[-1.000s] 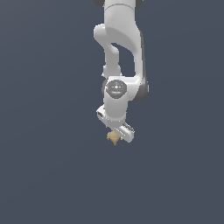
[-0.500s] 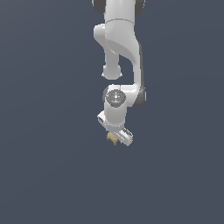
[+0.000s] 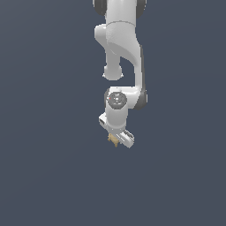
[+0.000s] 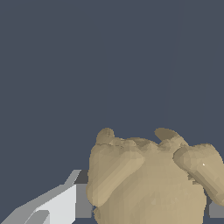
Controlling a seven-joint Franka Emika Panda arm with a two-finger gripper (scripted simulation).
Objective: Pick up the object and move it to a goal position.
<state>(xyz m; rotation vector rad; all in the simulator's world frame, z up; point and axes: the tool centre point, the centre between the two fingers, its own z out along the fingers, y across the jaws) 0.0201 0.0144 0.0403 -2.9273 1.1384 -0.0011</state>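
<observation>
Surface (image 3: 48, 167) plain dark slate-blue beneath end effector (image 3: 115, 140).

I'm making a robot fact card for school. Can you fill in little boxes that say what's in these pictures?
robot: one white arm reaching down
gripper: white gripper at the arm's lower end
object: small tan-yellow lumpy object, knobby, fills much of the wrist view
jaws: one grey-white finger sits right beside the object; the jaws appear shut on it
background: plain dark blue-grey all around
goal: no marker visible
</observation>
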